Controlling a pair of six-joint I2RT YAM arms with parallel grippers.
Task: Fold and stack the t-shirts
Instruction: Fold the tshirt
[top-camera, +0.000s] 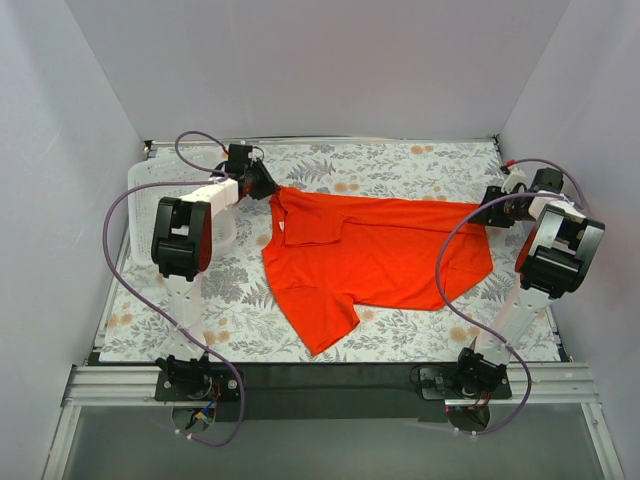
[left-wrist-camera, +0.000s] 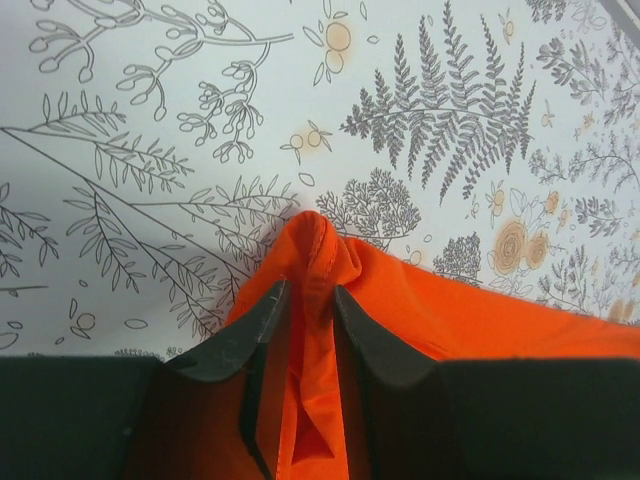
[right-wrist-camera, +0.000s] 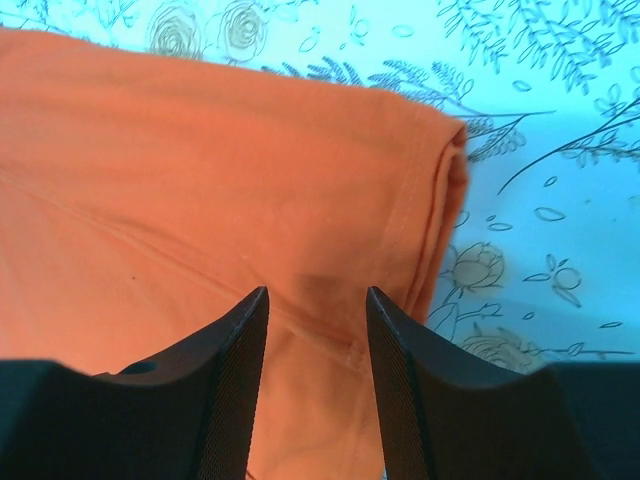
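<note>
One bright orange-red t-shirt (top-camera: 380, 250) lies loosely spread on the floral table, with a sleeve pointing toward the near edge. My left gripper (top-camera: 262, 186) is at the shirt's far left corner. In the left wrist view its jaws (left-wrist-camera: 310, 300) stand narrow, with a bunched ridge of the t-shirt (left-wrist-camera: 480, 320) lying between them. My right gripper (top-camera: 490, 212) sits at the shirt's right edge. Seen from the right wrist, that gripper (right-wrist-camera: 317, 300) is open over the flat t-shirt (right-wrist-camera: 200, 180), beside a folded hem, with nothing held between its fingers.
A white perforated basket (top-camera: 150, 195) stands at the back left, partly behind the left arm. The floral tablecloth (top-camera: 400, 165) shows bare beyond the shirt. White walls close in the table on three sides.
</note>
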